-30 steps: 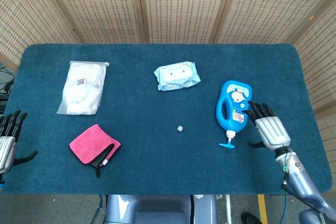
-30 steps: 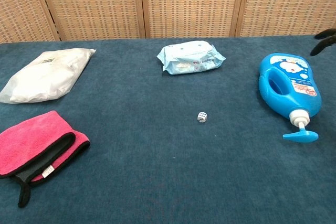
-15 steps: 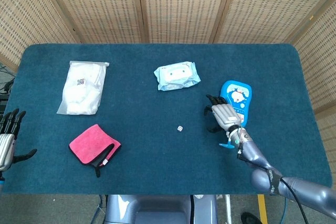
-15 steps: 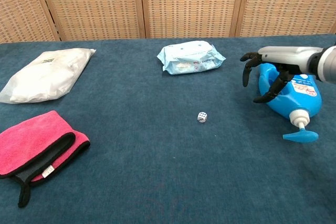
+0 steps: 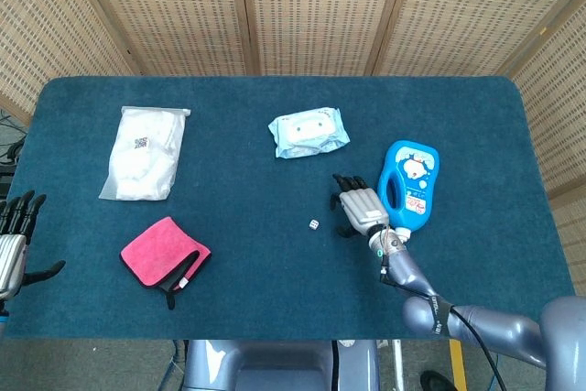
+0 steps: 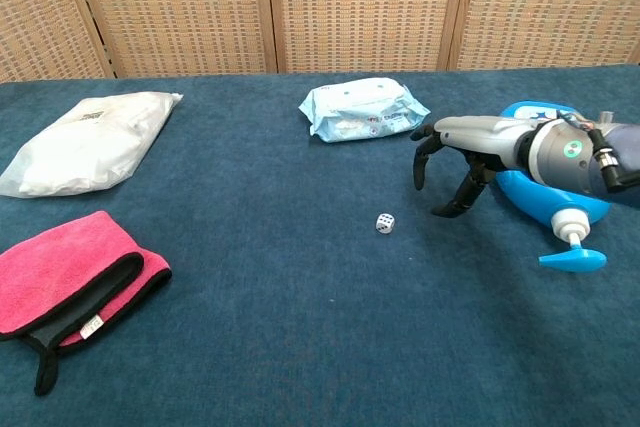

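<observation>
Logging the head view first. Item: right hand [image 5: 360,207], fingers spread and curved downward, holding nothing, hovering over the table [image 5: 275,309] between the die [image 5: 313,224] and the blue pump bottle [image 5: 411,186]. Item: die, lying alone on the cloth just to the left of the fingertips, apart from them. Item: left hand [image 5: 13,243], fingers apart, empty, raised above the table's left edge, well apart from everything, the pink cloth [image 5: 165,258] included. Item: wipes pack [image 5: 309,132] and white bag [image 5: 144,152], lying further back.

Logging the chest view. Item: right hand [image 6: 458,162], arched above the surface with fingertips pointing down and the thumb set apart from the rest; nothing between them. Item: die [image 6: 385,223], sitting low and left of those fingertips, not touched. Item: bottle [image 6: 560,197], lying on its side right behind the wrist.

Handling note, my judgement: I am treating the die as small and apt to roll, so I am favouring a slow sideways drift until thumb and one finger are straddling it, lowering only then, and watching that the wrist is not nudging the bottle.
</observation>
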### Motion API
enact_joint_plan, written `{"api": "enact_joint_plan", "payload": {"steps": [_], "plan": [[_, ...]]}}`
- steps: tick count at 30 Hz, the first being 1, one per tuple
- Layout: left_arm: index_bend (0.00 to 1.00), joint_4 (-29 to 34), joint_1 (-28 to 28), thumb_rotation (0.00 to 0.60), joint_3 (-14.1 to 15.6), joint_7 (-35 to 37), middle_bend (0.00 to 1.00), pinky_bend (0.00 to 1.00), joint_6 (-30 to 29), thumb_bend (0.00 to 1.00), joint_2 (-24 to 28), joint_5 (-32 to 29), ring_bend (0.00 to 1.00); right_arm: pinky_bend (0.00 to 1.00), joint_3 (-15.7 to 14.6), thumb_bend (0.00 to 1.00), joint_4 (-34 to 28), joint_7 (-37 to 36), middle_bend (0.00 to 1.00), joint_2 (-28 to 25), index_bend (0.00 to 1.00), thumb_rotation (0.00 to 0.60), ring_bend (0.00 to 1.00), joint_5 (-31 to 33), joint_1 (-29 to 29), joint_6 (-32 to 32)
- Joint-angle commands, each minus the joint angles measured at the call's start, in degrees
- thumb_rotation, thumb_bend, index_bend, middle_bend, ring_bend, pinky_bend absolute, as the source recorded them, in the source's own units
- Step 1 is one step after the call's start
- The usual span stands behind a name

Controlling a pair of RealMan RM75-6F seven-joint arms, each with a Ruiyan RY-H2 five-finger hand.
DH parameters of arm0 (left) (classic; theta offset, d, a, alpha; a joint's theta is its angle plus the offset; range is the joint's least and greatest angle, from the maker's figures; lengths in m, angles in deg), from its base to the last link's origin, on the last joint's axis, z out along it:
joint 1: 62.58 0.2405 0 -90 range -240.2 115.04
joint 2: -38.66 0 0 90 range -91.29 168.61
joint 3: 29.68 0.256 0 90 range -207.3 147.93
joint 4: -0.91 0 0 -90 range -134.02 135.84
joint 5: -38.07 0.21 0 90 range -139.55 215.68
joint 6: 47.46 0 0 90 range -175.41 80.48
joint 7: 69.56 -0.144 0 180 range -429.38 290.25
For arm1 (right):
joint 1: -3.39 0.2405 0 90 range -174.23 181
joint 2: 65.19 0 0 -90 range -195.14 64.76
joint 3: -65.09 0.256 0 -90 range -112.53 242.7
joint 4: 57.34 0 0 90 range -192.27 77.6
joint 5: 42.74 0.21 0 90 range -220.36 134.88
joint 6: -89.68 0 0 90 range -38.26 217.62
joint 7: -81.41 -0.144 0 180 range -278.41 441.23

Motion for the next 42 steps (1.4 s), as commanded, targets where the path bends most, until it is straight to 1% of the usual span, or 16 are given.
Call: {"api": "enact_joint_plan", "payload": {"steps": [1, 9, 21, 25, 31, 38, 42], "plan": [[0.00, 0.05, 0.00, 0.600, -0.01, 0.09, 0.00, 0.00, 0.01, 0.00, 0.04, -0.04, 0.00, 0.00, -0.37, 0.35, -0.26, 1.21, 0.00, 1.30, 0.39, 0.600, 0.00, 1.07, 0.76, -1.17], [0.00, 0.03, -0.09, 0.600, -0.07, 0.45, 0.00, 0.00, 0.16, 0.00, 0.24, -0.18, 0.00, 0.00, -0.98, 0.36, 0.16, 3.59, 0.00, 4.32, 0.39, 0.600, 0.00, 3.72, 2.53, -2.71], [0.00, 0.13, -0.14, 0.600, -0.15, 1.26, 0.00, 0.00, 0.33, 0.00, 0.68, -0.37, 0.00, 0.00, -0.57, 0.36, 2.58, 6.69, 0.00, 7.58, 0.39, 0.600, 0.00, 8.93, 5.24, -3.65], [0.00, 0.17, -0.08, 0.600, -0.19, 1.72, 0.00, 0.00, 0.22, 0.00, 0.91, -0.36, 0.00, 0.00, -0.75, 0.36, 3.47, 7.23, 0.00, 8.35, 0.40, 0.600, 0.00, 9.79, 5.80, -3.75], [0.00, 0.18, -0.11, 0.600, -0.24, 2.10, 0.00, 0.00, 0.27, 0.00, 1.07, -0.41, 0.00, 0.00, -0.74, 0.36, 4.54, 7.25, 0.00, 9.17, 0.43, 0.600, 0.00, 10.26, 6.24, -3.82], [0.00, 0.25, -0.17, 0.600, -0.24, 2.31, 0.00, 0.00, 0.48, 0.00, 1.22, -0.54, 0.00, 0.00, -0.59, 0.44, 6.22, 6.94, 0.00, 10.33, 0.47, 0.600, 0.00, 10.17, 6.62, -3.78], [0.00, 0.26, -0.16, 0.600, -0.28, 2.49, 0.00, 0.00, 0.47, 0.00, 1.29, -0.63, 0.00, 0.00, -0.65, 0.46, 6.94, 7.09, 0.00, 10.78, 0.50, 0.600, 0.00, 10.25, 6.80, -3.84]]}}
